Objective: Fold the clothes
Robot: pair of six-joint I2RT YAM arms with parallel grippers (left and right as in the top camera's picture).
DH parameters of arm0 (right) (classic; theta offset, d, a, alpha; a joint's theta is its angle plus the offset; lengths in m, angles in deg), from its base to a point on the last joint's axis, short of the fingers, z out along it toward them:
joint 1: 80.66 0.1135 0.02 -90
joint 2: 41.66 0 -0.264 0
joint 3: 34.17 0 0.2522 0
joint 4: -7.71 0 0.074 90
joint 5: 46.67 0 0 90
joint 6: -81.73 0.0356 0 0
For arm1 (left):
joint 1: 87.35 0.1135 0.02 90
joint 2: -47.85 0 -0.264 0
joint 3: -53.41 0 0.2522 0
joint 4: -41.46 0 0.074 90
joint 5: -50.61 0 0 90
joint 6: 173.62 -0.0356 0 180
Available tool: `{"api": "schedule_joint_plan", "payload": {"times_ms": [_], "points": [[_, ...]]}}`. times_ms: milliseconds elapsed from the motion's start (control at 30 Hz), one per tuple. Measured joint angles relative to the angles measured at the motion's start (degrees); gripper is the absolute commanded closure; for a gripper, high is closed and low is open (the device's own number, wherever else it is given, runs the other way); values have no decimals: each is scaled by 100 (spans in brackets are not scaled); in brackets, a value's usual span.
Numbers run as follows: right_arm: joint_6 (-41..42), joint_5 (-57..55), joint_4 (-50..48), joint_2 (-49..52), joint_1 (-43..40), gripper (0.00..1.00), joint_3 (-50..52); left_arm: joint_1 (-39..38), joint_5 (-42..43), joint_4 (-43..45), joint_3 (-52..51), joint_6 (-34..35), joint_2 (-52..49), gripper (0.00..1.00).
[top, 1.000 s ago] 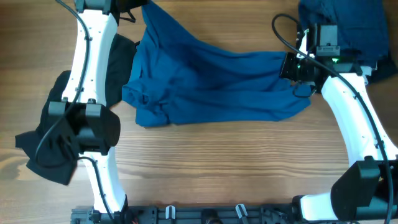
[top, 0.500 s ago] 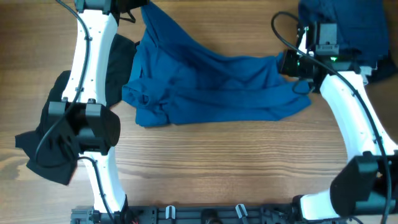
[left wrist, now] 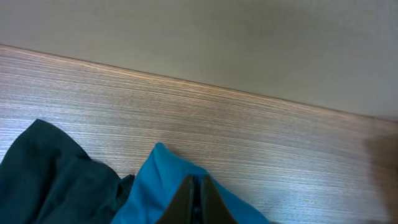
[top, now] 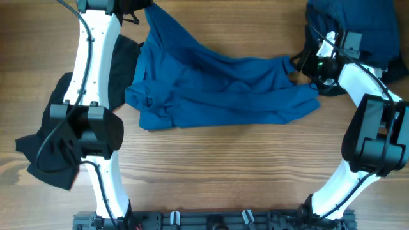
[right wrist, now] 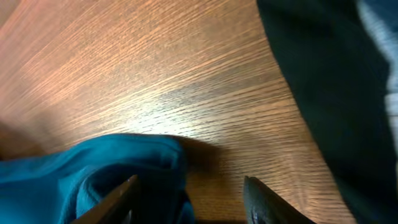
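A large royal-blue garment (top: pixel 217 86) lies wrinkled across the middle of the table. My left gripper (left wrist: pixel 198 198) is shut on its top-left corner (left wrist: pixel 155 180) at the far edge. My right gripper (right wrist: pixel 189 193) is open, jaws spread over the bare wood beside the garment's right edge (right wrist: pixel 124 168); it holds nothing. In the overhead view it sits at the right (top: pixel 307 64). A black garment (top: pixel 64 140) lies at the left under the left arm. A navy garment (top: pixel 358 25) is piled at the back right.
The navy pile also shows as dark cloth in the right wrist view (right wrist: pixel 329 81). Dark cloth (left wrist: pixel 56 180) lies left of the blue corner in the left wrist view. The wooden table's (top: pixel 217 166) far edge meets a grey wall (left wrist: pixel 249 43).
My right gripper let go of the blue garment's right edge and opened. The right arm came down toward the table. The cloth edge dropped onto the table. The left arm stayed still.
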Motion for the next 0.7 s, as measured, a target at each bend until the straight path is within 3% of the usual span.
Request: {"api": "schedule_joint_plan", "payload": {"times_ms": [167, 567, 700], "points": [[-2, 330, -254, 2, 0, 39, 0, 0, -2, -4, 0, 0, 0, 96], [50, 1283, -188, 4, -2, 44, 0, 0, -2, -22, 0, -2, 0, 96], [114, 1460, -17, 4, -2, 35, 0, 0, -4, -22, 0, -2, 0, 96]]}}
